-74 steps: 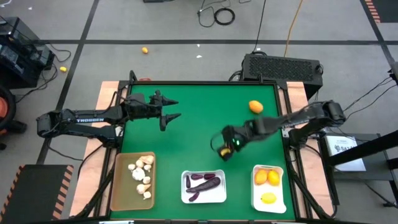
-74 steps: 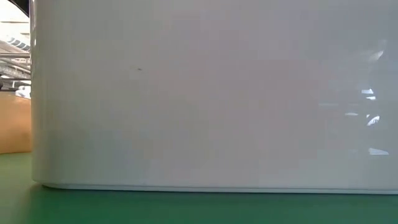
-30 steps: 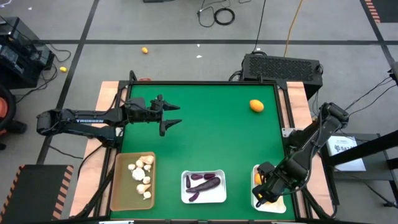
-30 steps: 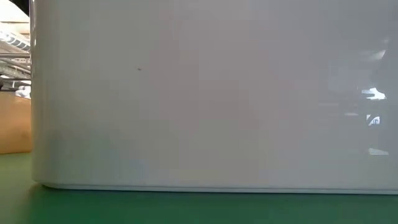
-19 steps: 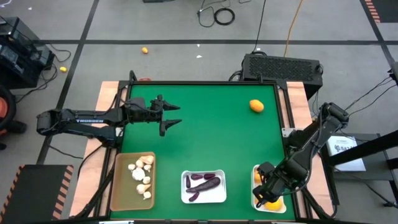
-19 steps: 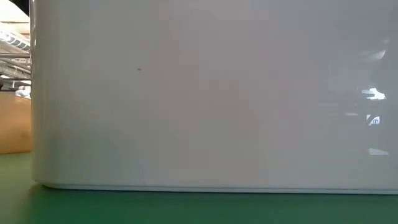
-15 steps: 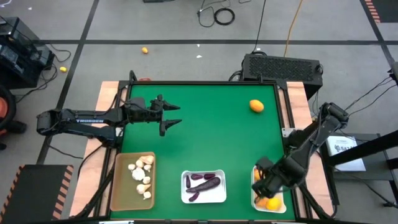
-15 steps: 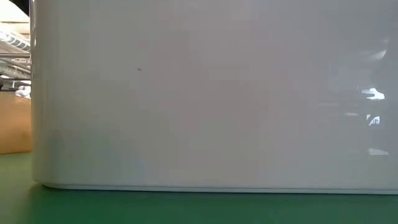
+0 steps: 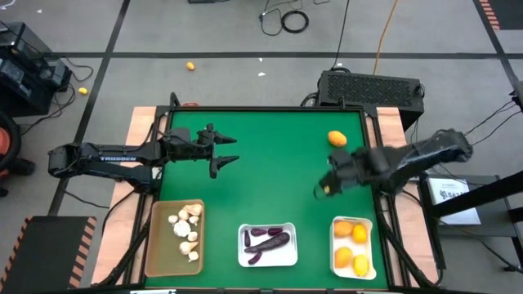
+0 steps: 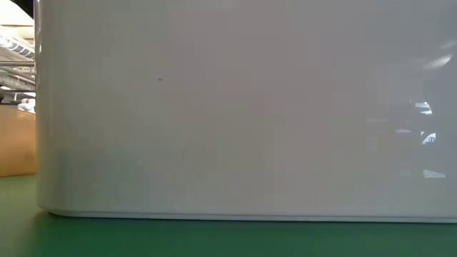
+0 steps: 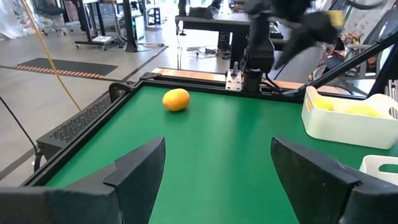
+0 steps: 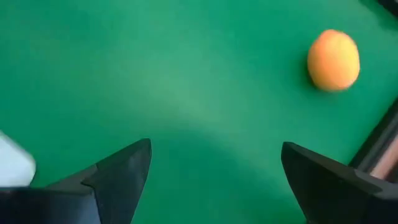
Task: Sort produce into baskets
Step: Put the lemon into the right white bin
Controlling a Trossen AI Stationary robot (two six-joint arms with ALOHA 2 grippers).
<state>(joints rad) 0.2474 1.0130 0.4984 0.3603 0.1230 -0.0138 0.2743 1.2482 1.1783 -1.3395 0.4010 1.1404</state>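
One orange fruit (image 9: 337, 139) lies loose on the green table near the far right; it also shows in the left wrist view (image 11: 176, 99) and the right wrist view (image 12: 334, 60). Along the near edge stand three baskets. The tan one (image 9: 155, 245) holds whitish bulbs, the middle white one (image 9: 245, 260) dark purple pieces, the right white one (image 9: 337, 245) several citrus fruits. My right gripper (image 9: 320, 189) hangs open over bare table between the loose orange and the right basket, pointing steeply down. My left gripper (image 9: 225, 152) waits open at the far left.
In the low view the white basket's wall (image 10: 243, 107) fills nearly the whole picture, with the tan basket (image 10: 16, 143) at its left. A black box (image 9: 372, 86) stands beyond the table's far right corner. Bare green table (image 9: 270, 171) lies between the arms.
My right gripper has risen out of the right white basket and swung toward the table's far edge and a little left, turning as it went. It now hangs over bare table near the loose orange. An orange fruit lies in the basket where it was.
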